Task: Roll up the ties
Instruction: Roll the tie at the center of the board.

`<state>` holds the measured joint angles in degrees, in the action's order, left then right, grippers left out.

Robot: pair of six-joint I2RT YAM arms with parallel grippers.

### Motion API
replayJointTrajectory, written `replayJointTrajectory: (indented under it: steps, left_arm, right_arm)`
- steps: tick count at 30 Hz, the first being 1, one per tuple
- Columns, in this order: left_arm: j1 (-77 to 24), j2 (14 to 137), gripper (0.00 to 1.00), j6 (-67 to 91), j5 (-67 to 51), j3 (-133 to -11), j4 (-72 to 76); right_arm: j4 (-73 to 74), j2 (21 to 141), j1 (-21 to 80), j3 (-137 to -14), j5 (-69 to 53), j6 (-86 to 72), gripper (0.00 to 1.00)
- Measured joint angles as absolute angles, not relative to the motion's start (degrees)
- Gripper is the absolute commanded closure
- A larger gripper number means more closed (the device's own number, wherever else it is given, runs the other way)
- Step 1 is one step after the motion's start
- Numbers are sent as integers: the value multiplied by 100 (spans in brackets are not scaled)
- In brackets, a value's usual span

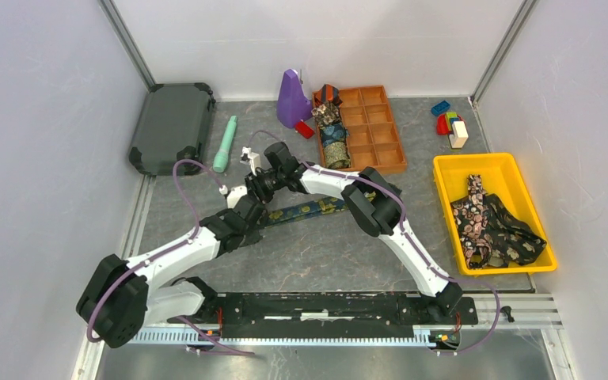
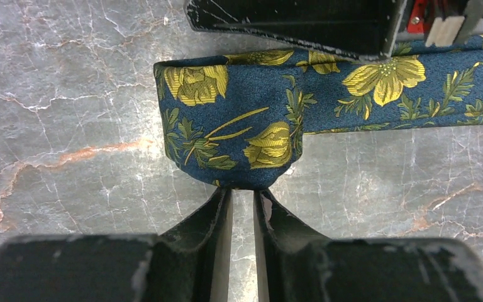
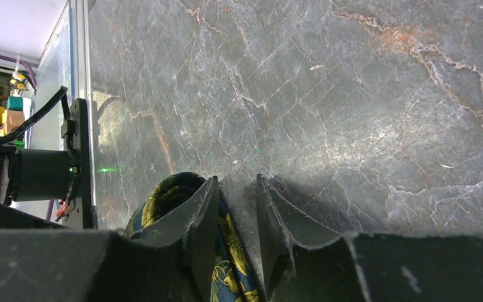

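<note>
Grey marbled sheeting covers the table, which is walled in by pale panels. At the right a yellow bin is seen, and loose dark ties with a small pale floral print are heaped inside it. A dark grey case is laid shut at the far left corner. An orange compartment tray is set at the far edge, and rolled ties are lined up in its left column, while its other compartments show bare. Just left of the tray a purple moulded object is stood upright. A mint-green stick is laid between the case and the arms, and coloured toy blocks are clustered near the far right corner.

Between the two arms a navy tie printed with gold flowers is stretched flat on the table, its end curled over into a first turn.

The left gripper is held with its jaws a narrow slit apart; the lower edge of the curled end is met by the fingertips, but whether it is pinched cannot be told. The right gripper is held with its jaws parted, the table being seen between the tips; the tie's fabric is beside and under one finger and is not clamped by the other.
</note>
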<state>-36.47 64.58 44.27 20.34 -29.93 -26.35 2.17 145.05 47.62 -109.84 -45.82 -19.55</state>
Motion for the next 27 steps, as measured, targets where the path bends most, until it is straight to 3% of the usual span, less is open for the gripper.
replayJointTrajectory:
  steps: [21,27]
  left_arm:
    - [-3649,6799,77,4427,2515,-3046,-2235]
    - [-3649,6788,77,4427,2534,-3050,-2239]
  right_arm:
    - [-174,14503,4757,-10753,-4805,-2198,67]
    - [-250,14503,4716,-10737,-4794,-2309,55]
